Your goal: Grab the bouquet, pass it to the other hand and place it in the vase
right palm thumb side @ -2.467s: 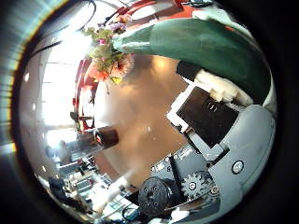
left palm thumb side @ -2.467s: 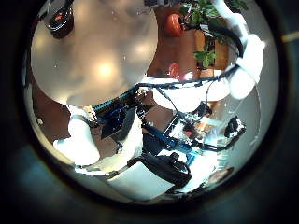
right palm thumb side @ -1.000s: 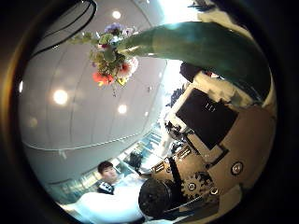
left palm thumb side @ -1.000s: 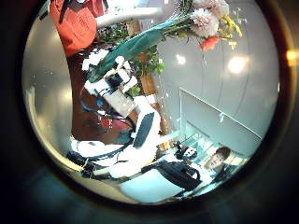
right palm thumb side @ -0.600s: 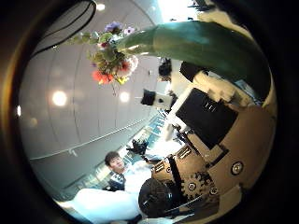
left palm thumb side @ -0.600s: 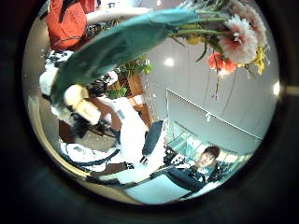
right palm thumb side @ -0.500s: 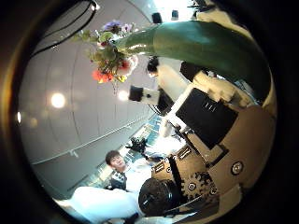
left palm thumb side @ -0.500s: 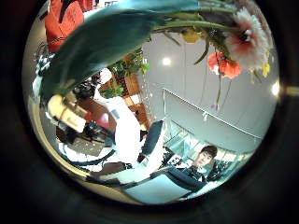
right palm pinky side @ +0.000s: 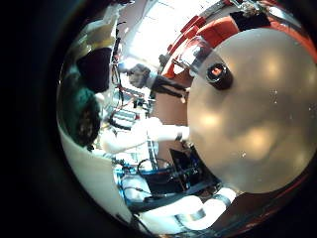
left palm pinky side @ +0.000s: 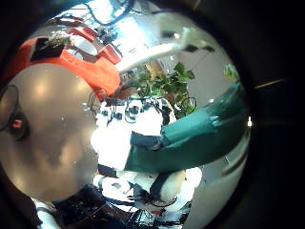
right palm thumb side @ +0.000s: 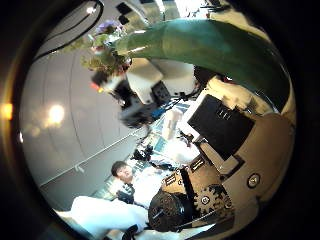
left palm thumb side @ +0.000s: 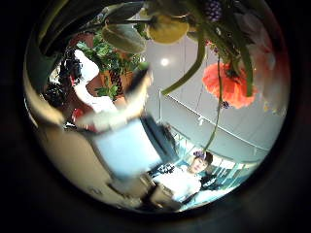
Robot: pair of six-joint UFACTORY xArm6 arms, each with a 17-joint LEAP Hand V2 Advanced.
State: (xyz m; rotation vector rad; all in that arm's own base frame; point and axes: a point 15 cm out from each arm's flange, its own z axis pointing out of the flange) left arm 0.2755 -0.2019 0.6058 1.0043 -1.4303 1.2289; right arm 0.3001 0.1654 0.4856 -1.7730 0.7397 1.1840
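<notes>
The bouquet's wrapped stem point(right palm thumb side: 205, 45) runs across my right hand point(right palm thumb side: 225, 135), whose fingers are curled round it, with the flowers point(right palm thumb side: 108, 48) at its far end. In the left little finger side palm view the wrap point(left palm pinky side: 205, 134) slants down into my right hand point(left palm pinky side: 133, 162). My left hand point(right palm thumb side: 150, 85) hangs just beside the flowers, its fingers off the wrap. Blossoms and stalks point(left palm thumb side: 228, 83) fill the left thumb side palm view. A dark vase point(right palm pinky side: 216, 74) stands on the round table point(right palm pinky side: 253, 119), apart from both hands.
The round table point(left palm pinky side: 48, 157) lies below both hands. A leafy potted plant point(left palm pinky side: 172, 86) stands beyond it, and chairs point(right palm pinky side: 183, 59) stand at the table's far side.
My left palm has closed in on the bouquet: its flowers now fill the left thumb side palm view. In the right thumb side palm view the left hand has come up beside the flowers.
</notes>
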